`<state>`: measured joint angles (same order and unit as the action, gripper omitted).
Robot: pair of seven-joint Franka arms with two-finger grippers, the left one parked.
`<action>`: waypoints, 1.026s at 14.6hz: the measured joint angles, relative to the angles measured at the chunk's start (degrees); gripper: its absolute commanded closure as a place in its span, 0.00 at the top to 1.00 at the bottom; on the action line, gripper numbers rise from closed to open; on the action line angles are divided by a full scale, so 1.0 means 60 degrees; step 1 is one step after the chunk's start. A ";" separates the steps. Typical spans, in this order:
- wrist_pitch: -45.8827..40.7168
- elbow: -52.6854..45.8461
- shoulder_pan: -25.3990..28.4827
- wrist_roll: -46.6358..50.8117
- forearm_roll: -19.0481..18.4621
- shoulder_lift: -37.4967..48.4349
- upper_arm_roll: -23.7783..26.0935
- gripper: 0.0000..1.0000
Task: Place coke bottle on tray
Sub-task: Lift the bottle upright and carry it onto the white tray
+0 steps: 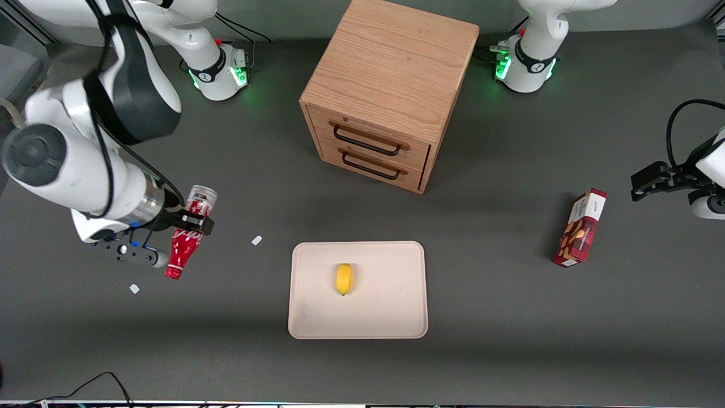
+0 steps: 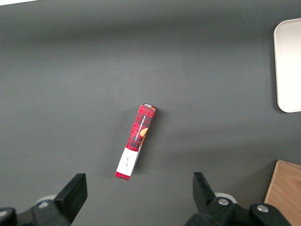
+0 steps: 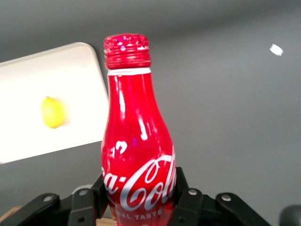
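Coke bottle: the coke bottle (image 1: 189,235) is held clear of the desk (image 1: 510,317) at the working arm's end, well apart from the tray (image 1: 317,317).
Orientation: it is tipped off upright; in the front view its long axis runs from the silvery base to the red cap, with the cap nearer the front camera than the base.
End effector: the end effector (image 1: 192,222) is closed across the bottle's body, one finger (image 3: 190,200) on each side of the white script in the right wrist view.
Tray: cream, rounded corners, flat on the desk, with a yellow lemon (image 1: 344,279) near its middle.
Step in hand: my judgement is the carry toward the tray, placing not yet done.
Doing it well: keep the bottle lifted across the desk, aim for bare tray beside the lemon, and bring the base level before releasing, since a slim bottle tips easily.
Surroundings: a wooden drawer cabinet (image 1: 391,90) stands farther from the front camera than the tray; a red snack box (image 1: 580,229) lies toward the parked arm's end.
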<state>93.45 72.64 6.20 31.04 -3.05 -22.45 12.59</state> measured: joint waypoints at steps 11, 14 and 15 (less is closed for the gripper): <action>0.3140 -0.1328 0.0535 -0.0269 -0.0017 -0.5336 0.1020 0.00; 0.3685 -0.1496 0.0579 -0.0237 -0.0030 -0.5864 0.1016 0.00; 0.3869 -0.1504 0.0615 -0.0189 -0.0088 -0.5954 0.1015 0.00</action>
<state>116.67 63.61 9.89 29.90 -3.58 -58.17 18.68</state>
